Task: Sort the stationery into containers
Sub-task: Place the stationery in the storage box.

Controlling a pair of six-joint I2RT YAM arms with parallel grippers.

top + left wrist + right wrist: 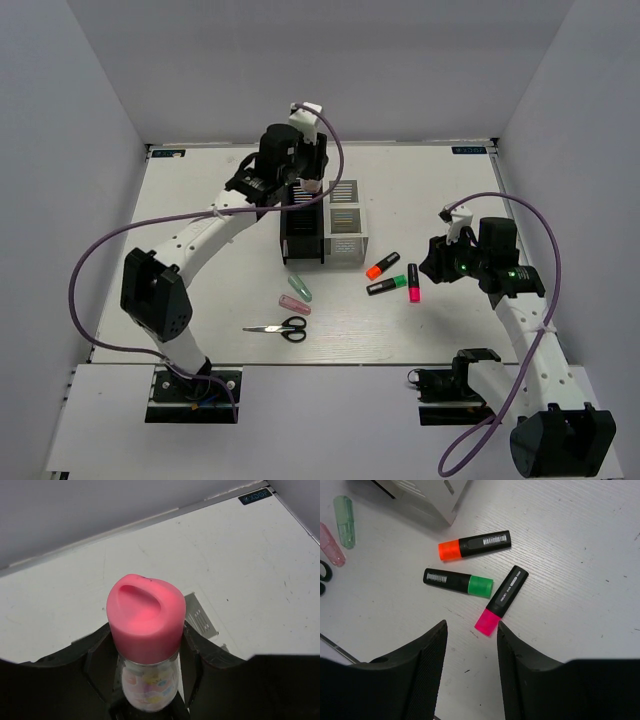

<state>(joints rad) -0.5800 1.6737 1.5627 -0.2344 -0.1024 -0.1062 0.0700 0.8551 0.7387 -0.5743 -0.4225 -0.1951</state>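
Observation:
My left gripper [305, 183] is shut on the pink cylinder tube [146, 625] and holds it upright over the back of the container cluster [325, 232], two black and two white slatted boxes. My right gripper [432, 268] is open and empty well above the table, with its fingertips, in the right wrist view, beside the pink end of the pink-capped highlighter [501, 599]. The green-capped [458, 581] and orange-capped [475, 545] highlighters lie beside it. A pale green capsule [300, 285], a pink capsule [294, 304] and black-handled scissors [277, 327] lie in front of the boxes.
White walls enclose the table on the left, back and right. A slatted edge of a white box [200, 617] shows under the held tube. A corner of a white box [425, 495] is at the top of the right wrist view.

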